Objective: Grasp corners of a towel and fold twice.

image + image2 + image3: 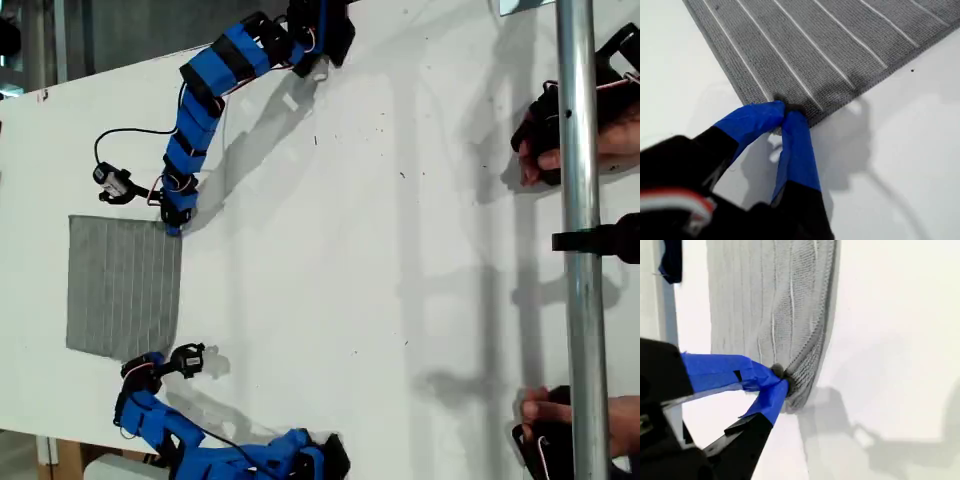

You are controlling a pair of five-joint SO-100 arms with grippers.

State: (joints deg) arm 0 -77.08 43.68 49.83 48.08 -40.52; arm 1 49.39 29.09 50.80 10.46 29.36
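Since my first gripper [785, 112] and my second gripper [782, 377] each pinch a corner of the towel [122, 285], both should lift evenly together.

Gray striped cloth towel [830, 45] cut off by first wrist view's edge; pinched corner tips hidden behind blue-taped pincers, possibly bunched.

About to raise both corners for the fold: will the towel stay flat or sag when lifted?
The towel will likely sag: it already puckers where my second claw pinches it. It looks thin and light, lying flat on the table. Its ribbed weave at my first claw probably grips well.
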